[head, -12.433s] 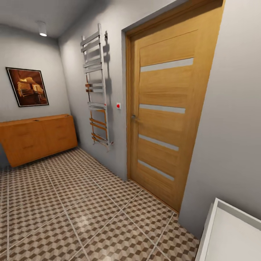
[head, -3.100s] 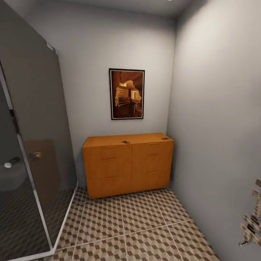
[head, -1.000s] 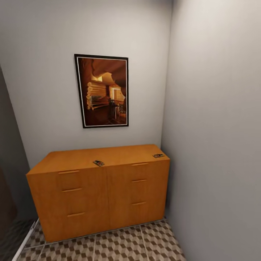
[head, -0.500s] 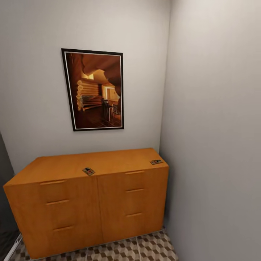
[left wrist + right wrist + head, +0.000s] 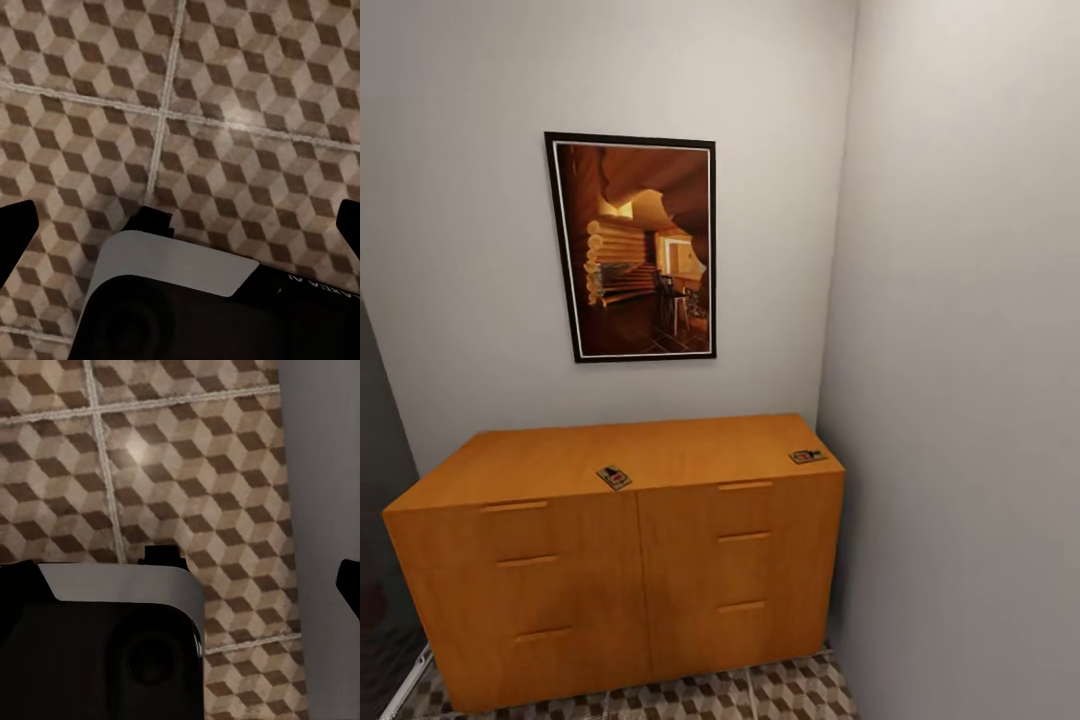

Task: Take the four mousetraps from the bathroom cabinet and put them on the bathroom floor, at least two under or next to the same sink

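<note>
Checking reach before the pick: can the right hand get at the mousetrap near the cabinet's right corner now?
Probably not yet: the mousetrap lies unobstructed on the cabinet, but the right hand points down at the floor.

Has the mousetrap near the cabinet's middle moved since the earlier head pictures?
No. The mousetrap lies at the cabinet's front edge, just left of the centre seam, as before; only the camera shifted.

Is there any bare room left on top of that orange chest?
Plenty. The cabinet top is bare left of the middle mousetrap, and between it and the corner mousetrap. It is tight only at that corner by the grey wall. Nowhere is crowded.
</note>
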Robot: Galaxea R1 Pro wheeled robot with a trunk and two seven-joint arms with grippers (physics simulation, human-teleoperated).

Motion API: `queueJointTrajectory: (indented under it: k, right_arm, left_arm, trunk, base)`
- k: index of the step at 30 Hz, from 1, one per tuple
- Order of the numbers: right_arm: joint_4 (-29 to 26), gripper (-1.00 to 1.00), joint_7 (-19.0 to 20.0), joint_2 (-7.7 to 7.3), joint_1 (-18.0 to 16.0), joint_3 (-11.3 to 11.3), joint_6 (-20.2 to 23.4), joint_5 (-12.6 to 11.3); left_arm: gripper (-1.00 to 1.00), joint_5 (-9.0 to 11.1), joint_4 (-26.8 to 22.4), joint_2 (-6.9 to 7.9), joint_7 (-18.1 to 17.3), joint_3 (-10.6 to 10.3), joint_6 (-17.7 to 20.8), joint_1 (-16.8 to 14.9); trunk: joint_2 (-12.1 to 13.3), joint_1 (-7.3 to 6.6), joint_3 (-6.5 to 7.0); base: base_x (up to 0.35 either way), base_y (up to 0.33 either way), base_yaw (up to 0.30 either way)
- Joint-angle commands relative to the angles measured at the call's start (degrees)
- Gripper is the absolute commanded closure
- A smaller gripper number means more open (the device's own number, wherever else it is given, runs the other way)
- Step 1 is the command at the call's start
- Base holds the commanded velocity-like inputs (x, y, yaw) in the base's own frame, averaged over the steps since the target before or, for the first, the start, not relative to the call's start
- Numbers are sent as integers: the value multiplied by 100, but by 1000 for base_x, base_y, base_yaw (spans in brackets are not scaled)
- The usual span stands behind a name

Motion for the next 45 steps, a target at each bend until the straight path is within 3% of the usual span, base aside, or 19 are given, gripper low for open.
queueJointTrajectory:
  k: [1, 12, 27, 45]
  right_arm:
    - [17, -100, -11, 1, -7, 43, -33, -30]
    - [17, -100, -11, 1, -8, 43, -33, -27]
    - [17, -100, -11, 1, -6, 45, -33, -12]
    - [17, -100, -11, 9, -8, 52, -33, 33]
  left_arm:
    - [-100, 31, 5, -1, 16, -19, -18, -5]
    - [-100, 38, 5, 6, 16, -19, -17, -5]
    - [-100, 40, 5, 5, 16, -19, -18, -5]
    - [-100, 40, 5, 5, 16, -19, -17, -5]
  trunk:
    - [-4, 0, -7]
    - [-4, 0, -7]
    - [-4, 0, -7]
    - [-4, 0, -7]
  base:
    - [8, -3, 253]
    - [2, -1, 239]
    - [9, 0, 32]
    - [259, 0, 0]
